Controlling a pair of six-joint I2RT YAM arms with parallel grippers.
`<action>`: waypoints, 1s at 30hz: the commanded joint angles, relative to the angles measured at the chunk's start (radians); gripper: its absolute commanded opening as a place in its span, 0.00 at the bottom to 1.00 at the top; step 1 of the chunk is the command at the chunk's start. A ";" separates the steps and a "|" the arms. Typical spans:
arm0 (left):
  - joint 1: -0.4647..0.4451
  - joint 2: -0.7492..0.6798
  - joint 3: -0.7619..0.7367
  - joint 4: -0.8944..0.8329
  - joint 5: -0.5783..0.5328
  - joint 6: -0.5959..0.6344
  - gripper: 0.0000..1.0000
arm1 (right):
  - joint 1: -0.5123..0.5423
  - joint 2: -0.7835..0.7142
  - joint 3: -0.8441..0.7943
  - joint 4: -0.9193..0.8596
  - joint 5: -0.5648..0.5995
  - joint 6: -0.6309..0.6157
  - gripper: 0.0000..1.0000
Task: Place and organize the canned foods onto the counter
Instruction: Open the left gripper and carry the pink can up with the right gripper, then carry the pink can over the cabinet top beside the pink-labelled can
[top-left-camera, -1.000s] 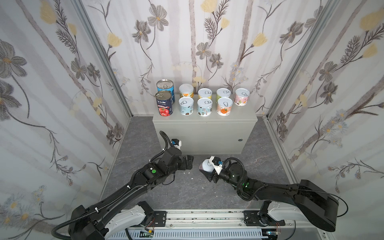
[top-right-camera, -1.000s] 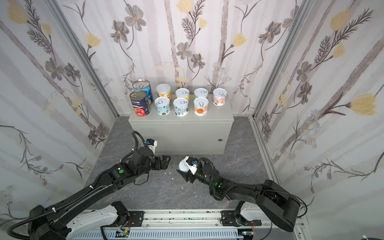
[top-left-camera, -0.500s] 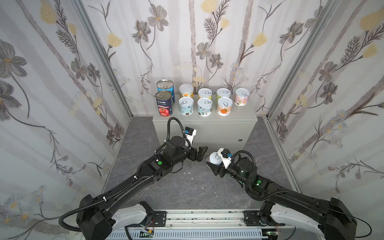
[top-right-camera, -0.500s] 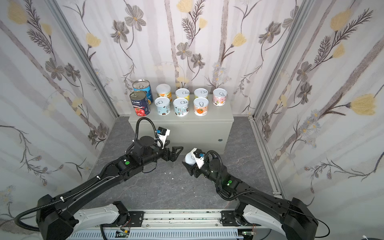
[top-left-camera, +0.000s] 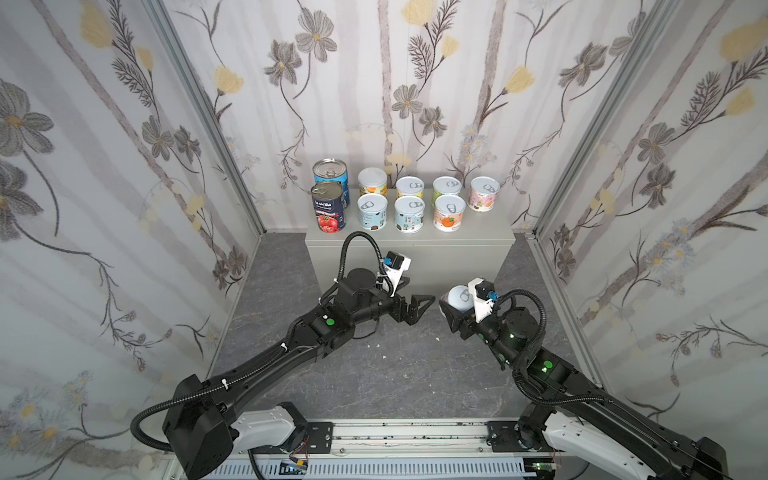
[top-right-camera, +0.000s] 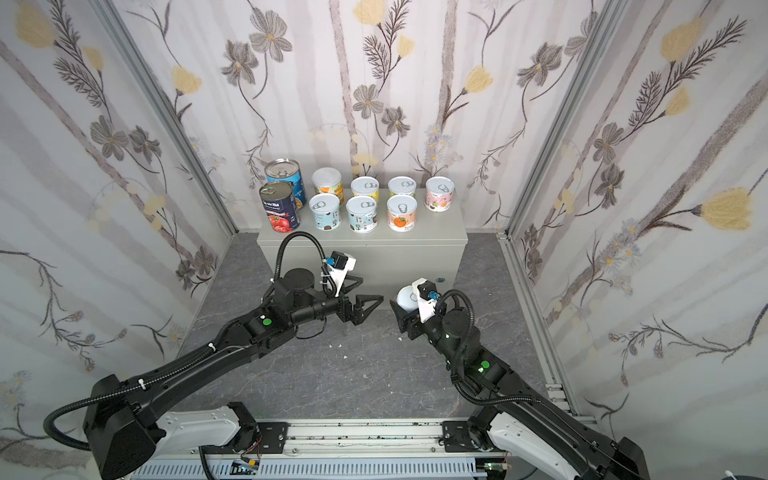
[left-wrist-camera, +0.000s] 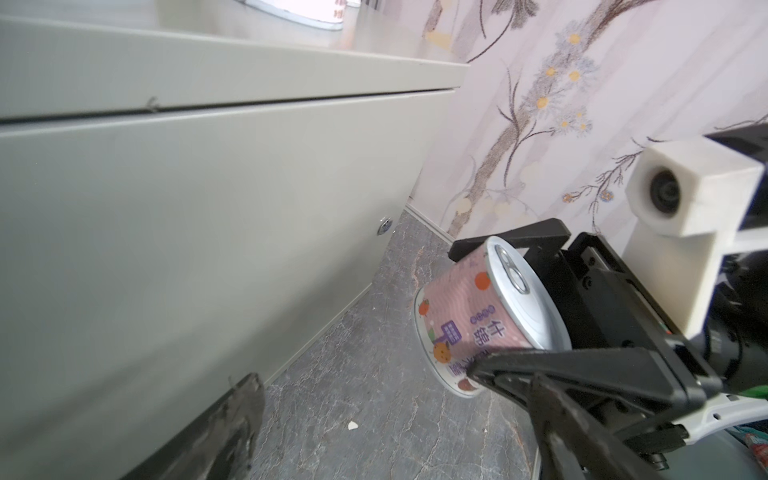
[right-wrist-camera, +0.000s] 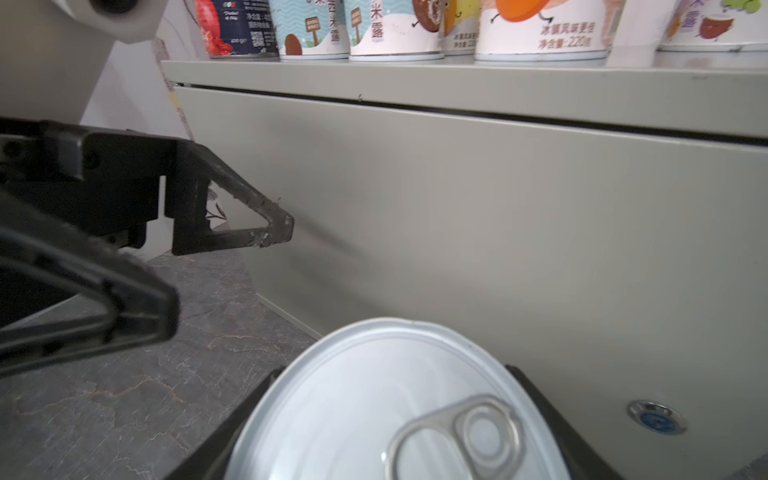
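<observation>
Pale-lidded can (right-wrist-camera: 365, 407), pull-tab end toward the camera, is clamped between the jaws of the right gripper (right-wrist-camera: 395, 382). It is near the front panel of the grey tabletop (right-wrist-camera: 415, 77), beside the round lock (right-wrist-camera: 656, 419). Row of cans (right-wrist-camera: 395, 25) stands upright on top. Left gripper (right-wrist-camera: 226, 270) has its jaws spread wide above the dark floor (right-wrist-camera: 124, 407).

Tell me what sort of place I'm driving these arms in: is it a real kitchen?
Probably a staged robot test cell, not a kitchen: floral wallpaper panels framed by aluminium posts, a grey lockable metal cabinet standing in as the counter, and a mounting rail across the front.
</observation>
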 joint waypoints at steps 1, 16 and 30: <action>-0.012 0.021 0.027 0.086 0.041 -0.004 1.00 | -0.030 -0.019 0.034 -0.016 0.004 0.023 0.42; -0.022 0.084 0.094 0.040 0.005 -0.038 1.00 | -0.271 0.021 0.287 -0.149 -0.171 -0.029 0.42; -0.022 -0.011 0.039 0.038 -0.069 -0.046 1.00 | -0.440 0.157 0.524 -0.284 -0.320 -0.049 0.43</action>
